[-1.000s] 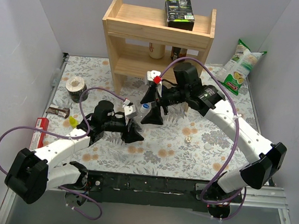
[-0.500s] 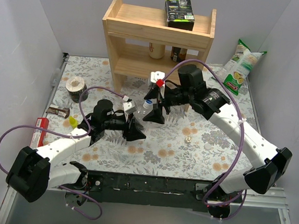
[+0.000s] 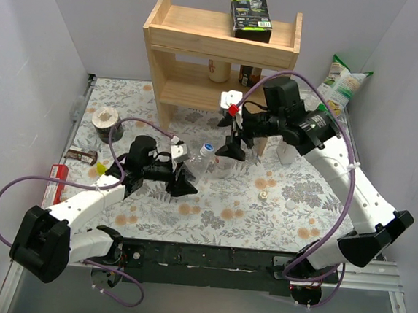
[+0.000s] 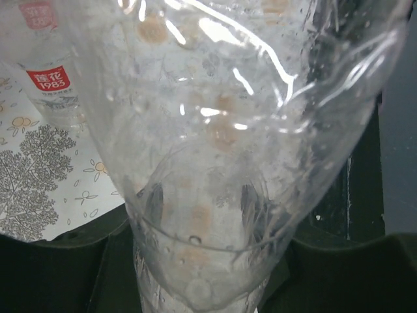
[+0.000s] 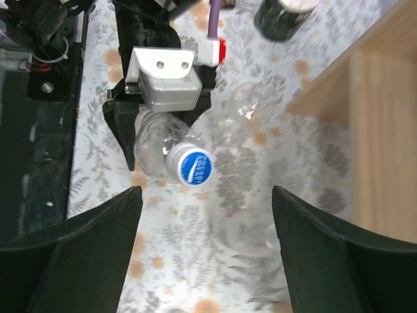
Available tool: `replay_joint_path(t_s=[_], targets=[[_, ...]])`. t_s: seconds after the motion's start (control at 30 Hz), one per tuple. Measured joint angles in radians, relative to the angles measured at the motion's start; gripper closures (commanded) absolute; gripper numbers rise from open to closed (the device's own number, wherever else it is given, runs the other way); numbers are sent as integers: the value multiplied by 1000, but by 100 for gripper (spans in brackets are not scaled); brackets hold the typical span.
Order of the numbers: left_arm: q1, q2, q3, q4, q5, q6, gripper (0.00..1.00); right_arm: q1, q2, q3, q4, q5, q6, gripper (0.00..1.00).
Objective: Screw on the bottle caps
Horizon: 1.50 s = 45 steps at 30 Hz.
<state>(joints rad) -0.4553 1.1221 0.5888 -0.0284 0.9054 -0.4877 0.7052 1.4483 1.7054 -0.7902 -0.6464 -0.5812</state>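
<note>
Near the wooden shelf point(image 3: 198, 24), left pincer point(image 3: 184, 180) grips a clear bottle point(image 3: 200, 161) wearing a blue cap point(image 5: 195, 167); right pincer point(image 5: 205, 192) hangs released.

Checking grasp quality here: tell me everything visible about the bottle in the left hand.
The bottle is clear, thin, dented plastic, seemingly empty, with a blue cap on its neck; how tight, I cannot tell. The left hand clamps its body and holds it tilted. The right hand hangs open near the cap, touching nothing.
</note>
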Motion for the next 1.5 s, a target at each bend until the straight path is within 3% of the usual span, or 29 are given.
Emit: replay_joint_path(t_s=[0.17,0.37,0.87,1.2,1.5], targets=[[-1,42,92,-210,10,256,100,22,-16,84,-181,-11,-272,27],[-2,62,114,-360,-1,452,100,164,-21,-9,-300,34,-480,28],[-32,57,129,-435,-16,574,100,208,-20,-47,-283,103,-529,36],[-35,47,129,-443,-23,598,100,250,-14,-68,-283,103,-563,45],[-39,47,129,-447,-35,604,100,260,-3,-77,-272,118,-583,47]])
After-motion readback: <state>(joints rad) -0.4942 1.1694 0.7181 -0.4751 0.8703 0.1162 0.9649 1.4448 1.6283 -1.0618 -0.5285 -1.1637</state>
